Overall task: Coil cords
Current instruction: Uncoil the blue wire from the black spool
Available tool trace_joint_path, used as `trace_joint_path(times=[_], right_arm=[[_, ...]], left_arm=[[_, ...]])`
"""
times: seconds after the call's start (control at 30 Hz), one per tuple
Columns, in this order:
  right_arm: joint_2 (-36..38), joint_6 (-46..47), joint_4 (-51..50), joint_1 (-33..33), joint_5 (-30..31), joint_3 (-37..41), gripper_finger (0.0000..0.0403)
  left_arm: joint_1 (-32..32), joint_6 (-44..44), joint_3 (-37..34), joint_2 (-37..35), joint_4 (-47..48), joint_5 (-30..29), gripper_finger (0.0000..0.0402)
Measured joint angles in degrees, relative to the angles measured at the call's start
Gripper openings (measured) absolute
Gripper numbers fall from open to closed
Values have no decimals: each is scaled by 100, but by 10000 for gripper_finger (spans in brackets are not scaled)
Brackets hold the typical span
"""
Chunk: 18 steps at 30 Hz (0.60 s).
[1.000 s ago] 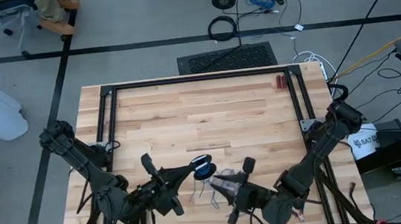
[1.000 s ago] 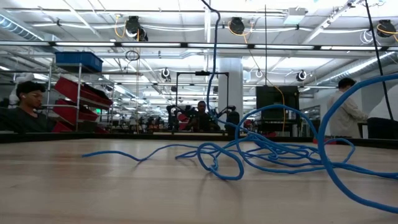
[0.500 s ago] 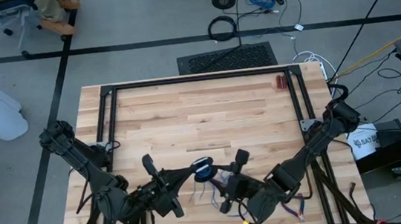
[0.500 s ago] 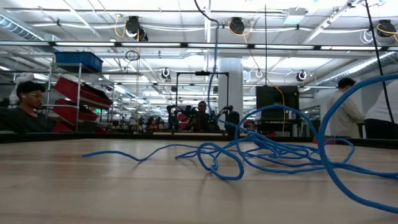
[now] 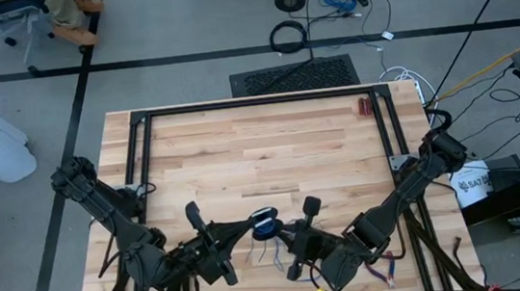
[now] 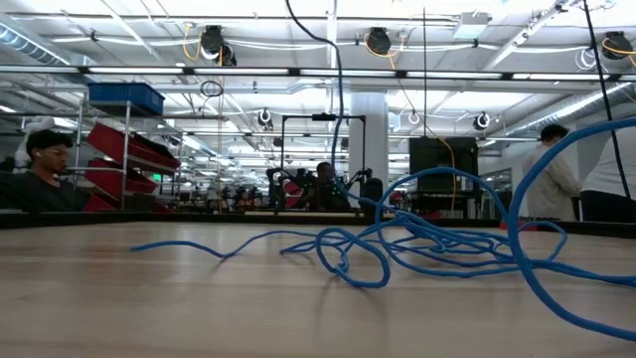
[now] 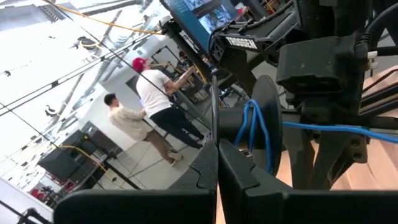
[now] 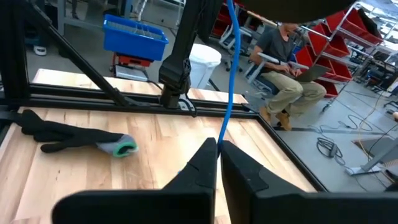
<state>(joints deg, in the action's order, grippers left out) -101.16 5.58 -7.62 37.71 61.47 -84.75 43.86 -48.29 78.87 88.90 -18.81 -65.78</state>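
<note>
A thin blue cord (image 6: 417,244) lies in loose loops on the wooden table, and one strand (image 6: 338,99) rises out of the low view. Part of the cord is wound on a small dark spool (image 5: 264,224) near the table's near edge. My left gripper (image 5: 252,226) is shut at the spool from the left. My right gripper (image 5: 287,238), just right of the spool, is shut on the cord. More slack cord (image 5: 269,253) lies on the table below both grippers. My left gripper (image 7: 217,146) pinches a thin dark edge (image 7: 213,106) that looks like the spool's near disc, seen edge-on. The fingers come level from the table's left. The spool's hub, with its blue windings (image 7: 252,124), stands clear of the table. My right gripper (image 8: 217,144) pinches a single strand of the blue cord (image 8: 222,127) between its two fingers. The fingers come almost level from the table's right. From the fingertips the strand (image 8: 231,56) runs in a gentle curve out of the picture.
Red-handled pliers (image 5: 364,106) lie at the far right inside the black frame (image 5: 255,102). A dark glove-like thing with a grey tip (image 8: 74,138) lies on the table toward the far left. A thick black cable ring (image 5: 288,36) lies on the floor beyond. People (image 6: 40,169) are behind the table.
My right gripper has gone toward the table's left, up to the spool, and has shut on the cord. In the low view the top of the rising strand has swung to the left. The loops on the table have stayed where they were.
</note>
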Motion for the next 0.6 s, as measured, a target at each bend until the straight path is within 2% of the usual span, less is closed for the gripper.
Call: trace_joint_path(times=[0.27, 0.6], right_arm=[[0, 41, 2, 51, 6, 0, 26], [-1, 180, 3, 22, 4, 0, 124]], left_arm=[[0, -2, 0, 0, 2, 1, 2], [-2, 0, 0, 0, 2, 1, 2]])
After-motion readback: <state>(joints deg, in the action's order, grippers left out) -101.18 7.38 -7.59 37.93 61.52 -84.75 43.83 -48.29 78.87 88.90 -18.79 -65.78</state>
